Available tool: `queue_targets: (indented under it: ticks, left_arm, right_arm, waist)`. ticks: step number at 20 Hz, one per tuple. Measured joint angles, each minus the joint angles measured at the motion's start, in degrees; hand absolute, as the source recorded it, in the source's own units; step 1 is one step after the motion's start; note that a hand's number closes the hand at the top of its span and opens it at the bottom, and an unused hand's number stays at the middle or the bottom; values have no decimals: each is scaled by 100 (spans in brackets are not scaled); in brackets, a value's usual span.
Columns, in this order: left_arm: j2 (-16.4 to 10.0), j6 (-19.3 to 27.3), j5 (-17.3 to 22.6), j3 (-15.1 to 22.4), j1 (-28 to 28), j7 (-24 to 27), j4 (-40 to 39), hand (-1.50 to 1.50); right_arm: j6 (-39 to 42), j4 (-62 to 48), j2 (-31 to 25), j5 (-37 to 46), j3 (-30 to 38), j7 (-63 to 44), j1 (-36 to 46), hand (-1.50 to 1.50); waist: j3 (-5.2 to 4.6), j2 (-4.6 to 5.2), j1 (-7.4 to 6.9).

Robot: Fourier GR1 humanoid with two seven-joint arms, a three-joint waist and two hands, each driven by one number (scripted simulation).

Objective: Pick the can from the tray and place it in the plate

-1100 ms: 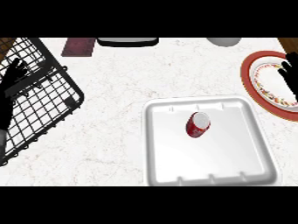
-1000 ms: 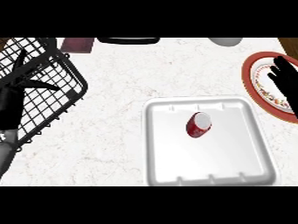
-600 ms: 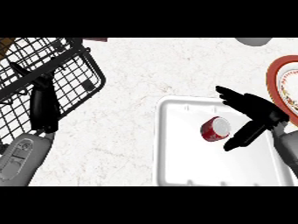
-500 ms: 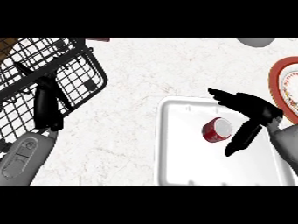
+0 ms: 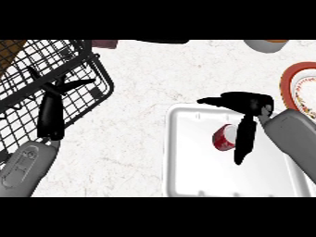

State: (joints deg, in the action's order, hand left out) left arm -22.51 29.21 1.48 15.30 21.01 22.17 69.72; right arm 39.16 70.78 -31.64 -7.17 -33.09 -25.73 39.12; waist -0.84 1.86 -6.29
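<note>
the white tray (image 5: 187, 169) sits at 5 o'clock on the pale marbled counter (image 5: 140, 78). the red can (image 5: 222, 138) is inside it, in the tray's upper half, and stands upright, with a pale top showing toward 1 o'clock.

the right hand (image 5: 248, 107) hangs over that spot, coming in on its grey forearm (image 5: 304, 148) from 4 o'clock. it's spread wide and not closed on anything. the fingers poke out toward 9 o'clock above the can, and the thumb runs straight down toward 6 o'clock along the can's 3 o'clock side. it's right against the can from where i stand, but i can't tell if it actually touches it.

the plate (image 5: 287, 79), white with a red rim and a patterned band, is at 3 o'clock and cut off by the edge. it's near the tray's upper right corner but apart from it.

at 9 to 10 o'clock there's a black wire basket (image 5: 23, 60). the left hand (image 5: 51, 113) is over its near side with the fingers splayed apart and holding nothing, and its grey forearm (image 5: 23, 169) comes up from 7 o'clock.

a grey round vessel (image 5: 262, 45) sits at 1 o'clock on the far edge of the counter, only partly showing.
</note>
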Motion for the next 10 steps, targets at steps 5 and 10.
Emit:
queue_targets:
  ticks: [5,10]
  left_arm:
    - [-188,-886,403,37,-88,148,45,0]
    - [-372,-1761,649,138,-91,171,33,0]
  right_arm:
    - [603,-623,289,-201,-203,-565,459,-150]
    - [1250,-1537,561,-643,-295,-1051,1027,-150]
  waist:
    - [-10,-55,76]
    - [3,-62,102]
